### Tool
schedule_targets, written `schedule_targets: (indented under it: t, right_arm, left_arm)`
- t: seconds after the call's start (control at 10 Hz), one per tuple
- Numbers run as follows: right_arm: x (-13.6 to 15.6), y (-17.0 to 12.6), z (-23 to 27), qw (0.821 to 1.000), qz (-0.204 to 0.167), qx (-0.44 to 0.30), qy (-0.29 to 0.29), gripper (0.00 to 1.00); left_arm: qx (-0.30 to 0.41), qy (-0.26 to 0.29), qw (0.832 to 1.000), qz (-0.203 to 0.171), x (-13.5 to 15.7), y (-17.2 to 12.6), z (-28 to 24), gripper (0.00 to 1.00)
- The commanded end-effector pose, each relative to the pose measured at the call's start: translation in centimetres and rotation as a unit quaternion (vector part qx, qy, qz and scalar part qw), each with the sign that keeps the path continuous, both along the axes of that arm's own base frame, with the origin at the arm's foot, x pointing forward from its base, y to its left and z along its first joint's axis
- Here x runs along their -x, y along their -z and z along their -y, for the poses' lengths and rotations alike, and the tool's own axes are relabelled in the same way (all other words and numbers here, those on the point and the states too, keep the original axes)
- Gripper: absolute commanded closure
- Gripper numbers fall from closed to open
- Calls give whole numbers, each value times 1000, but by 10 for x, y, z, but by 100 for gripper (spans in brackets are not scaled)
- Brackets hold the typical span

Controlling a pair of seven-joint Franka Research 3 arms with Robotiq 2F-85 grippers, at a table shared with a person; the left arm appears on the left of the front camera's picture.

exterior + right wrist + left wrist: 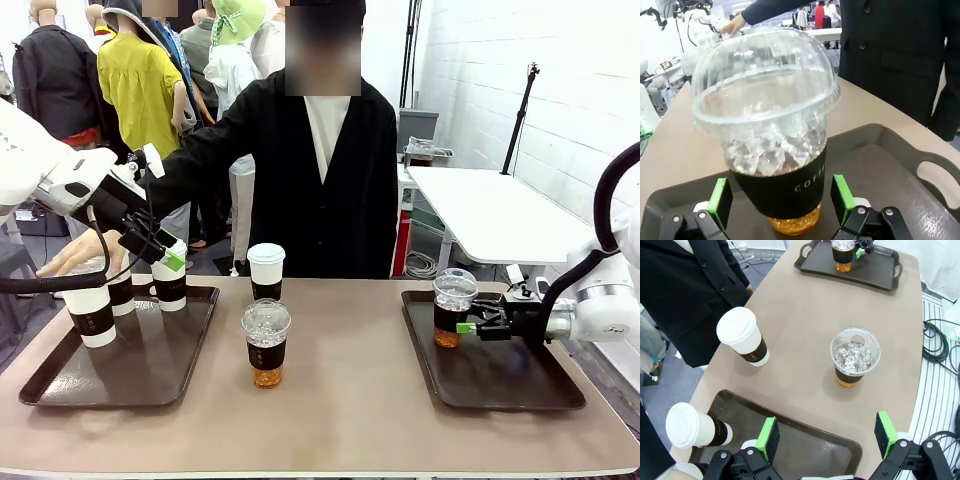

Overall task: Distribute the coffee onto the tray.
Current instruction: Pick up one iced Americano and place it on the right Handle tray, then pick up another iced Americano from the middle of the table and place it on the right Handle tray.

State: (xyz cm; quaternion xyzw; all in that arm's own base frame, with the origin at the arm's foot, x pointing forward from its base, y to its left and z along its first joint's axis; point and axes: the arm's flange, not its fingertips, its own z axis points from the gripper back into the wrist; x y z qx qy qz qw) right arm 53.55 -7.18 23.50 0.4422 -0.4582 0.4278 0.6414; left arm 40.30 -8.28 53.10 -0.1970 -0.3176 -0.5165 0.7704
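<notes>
The left claw (826, 435) is black with green pads (769, 436), its arm (25, 150) white.

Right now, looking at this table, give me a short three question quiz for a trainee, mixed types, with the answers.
1. True or false: the dome-lidded cup on the right tray stands upright.
2. How many cups stand on the bare table between the left tray and the right one? A one, B two, C four.
3. Fill in: the right arm's fingers beside that dome-lidded cup are ____.
Key: 1 true; 2 B, a white-lidded cup and another dome-lidded cup; 3 open.
</notes>
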Motion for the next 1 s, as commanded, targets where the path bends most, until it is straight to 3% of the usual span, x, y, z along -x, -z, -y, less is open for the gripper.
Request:
schedule_targets:
  t: [0.0, 0.4, 0.9]
  right_arm:
    - [20, -4, 7, 1000, 4, 1, 17, 0]
    - [51, -1, 22, 999, 9, -1, 40, 0]
    - [40, 0, 27, 999, -1, -1, 34, 0]
  left_arm:
    - [9, 10, 1000, 5, -2, 2, -2, 0]
    - [9, 10, 1000, 5, -2, 2, -2, 0]
    - [9, 10, 1000, 5, -2, 2, -2, 0]
